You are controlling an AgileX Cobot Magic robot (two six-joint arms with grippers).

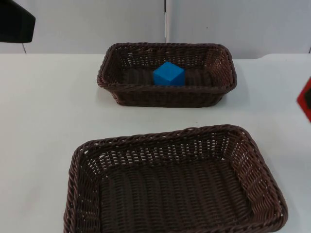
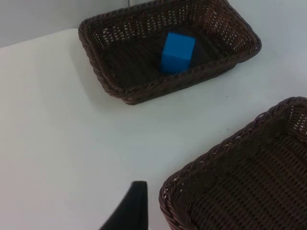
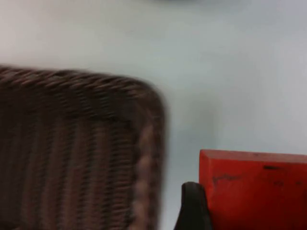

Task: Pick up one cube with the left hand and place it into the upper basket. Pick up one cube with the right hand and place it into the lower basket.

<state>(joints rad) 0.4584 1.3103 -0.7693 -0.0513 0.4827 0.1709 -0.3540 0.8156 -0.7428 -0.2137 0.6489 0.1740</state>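
Left gripper (image 2: 132,211) is waiting back at the far left; can't tell its opening. Blue cube (image 1: 169,74) is already sitting in the far basket (image 1: 109,73). Near basket (image 1: 80,165) is holding nothing yet. Right gripper (image 3: 194,206) is gripping the red cube (image 3: 254,189) out right of that basket. Risk: releasing short of the rim drops it on the table (image 1: 43,111).

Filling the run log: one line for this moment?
blue cube: in upper wicker basket | red cube: at right gripper | lower wicker basket: empty
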